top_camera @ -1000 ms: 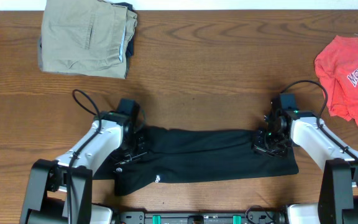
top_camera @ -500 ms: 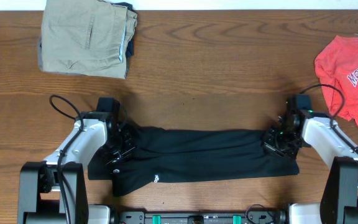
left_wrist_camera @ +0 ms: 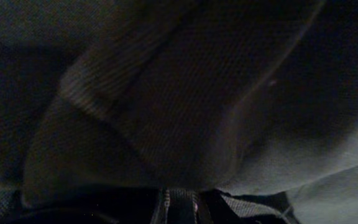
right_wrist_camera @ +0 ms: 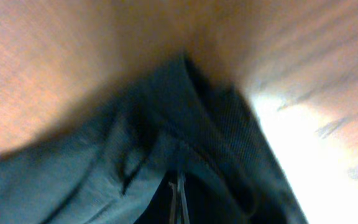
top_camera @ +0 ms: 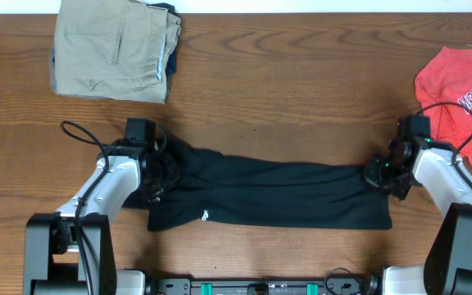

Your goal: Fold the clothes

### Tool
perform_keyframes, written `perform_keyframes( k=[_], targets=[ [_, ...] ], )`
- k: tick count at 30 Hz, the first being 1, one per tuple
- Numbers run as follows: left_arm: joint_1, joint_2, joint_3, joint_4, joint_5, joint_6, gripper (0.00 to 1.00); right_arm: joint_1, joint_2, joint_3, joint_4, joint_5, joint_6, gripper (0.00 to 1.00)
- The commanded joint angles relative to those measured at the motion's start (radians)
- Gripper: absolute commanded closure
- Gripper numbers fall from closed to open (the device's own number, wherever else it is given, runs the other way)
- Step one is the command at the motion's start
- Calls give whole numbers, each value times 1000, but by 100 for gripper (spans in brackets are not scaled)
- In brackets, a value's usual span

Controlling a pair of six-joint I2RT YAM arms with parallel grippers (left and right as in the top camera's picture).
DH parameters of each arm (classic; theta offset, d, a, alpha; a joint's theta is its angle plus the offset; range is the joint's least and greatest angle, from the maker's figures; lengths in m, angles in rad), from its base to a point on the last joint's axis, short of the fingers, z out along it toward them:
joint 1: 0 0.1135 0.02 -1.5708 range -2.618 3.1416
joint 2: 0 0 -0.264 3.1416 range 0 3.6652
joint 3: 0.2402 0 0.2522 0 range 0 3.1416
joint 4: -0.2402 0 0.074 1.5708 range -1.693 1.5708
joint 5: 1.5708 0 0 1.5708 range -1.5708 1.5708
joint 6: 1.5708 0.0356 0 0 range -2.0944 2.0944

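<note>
Our left gripper is pressed together on a bunched corner of the black trousers. Its wrist camera sees almost nothing but dark knit cloth, gathered into folds right at the fingertips, so the fingers themselves are hard to make out. Our right gripper is pinched on the opposite end of the same trousers. From its wrist we see the two fingertips close together, with a thick seam of the cloth rising out from between them.

Between the two grippers the trousers run as a long band across the table. The edge we hold runs from one gripper to the other with long creases along it, and the edge nearer our base lies flat on the wood. A small white logo mark shows on the cloth just inward of the left gripper, close to that near edge.

Beyond the left gripper, well apart at the far edge of the table, lies a folded pair of tan trousers. Outward of the right gripper a red T-shirt with white lettering lies spread near the table's end. The right arm's black cable loops in front of its edge, and we cannot tell whether they touch.
</note>
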Motion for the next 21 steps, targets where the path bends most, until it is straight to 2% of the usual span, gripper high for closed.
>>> perform_keyframes(
  k=[1,5,10,11,12,15,17,18,19,21],
  targets=[
    [9,13,37,54,-24,-20,83,-9,6,72,6,40,-14,95],
    [9,13,72,100,-39,-14,83,-13,7,164,-38,29,-24,95],
    [10,13,224,-97,-59,46,83,-18,6,329,-250,60,-93,90],
    [10,13,269,-159,-72,71,75,-25,6,362,-302,90,-93,88],
    [10,13,288,-185,-82,77,71,-30,5,376,-326,104,-92,87],
    [10,13,354,-287,-127,84,49,-66,-2,386,-358,112,-72,67],
    [10,13,361,-312,-130,103,32,-108,-2,373,-354,112,-45,30],
    [10,13,360,-321,-130,103,28,-128,-2,362,-348,112,-35,4],
    [10,13,359,-330,-130,103,27,-158,-2,347,-341,112,-36,1],
    [10,13,359,-350,-130,103,25,-201,-2,320,-331,111,-36,1]
  ],
)
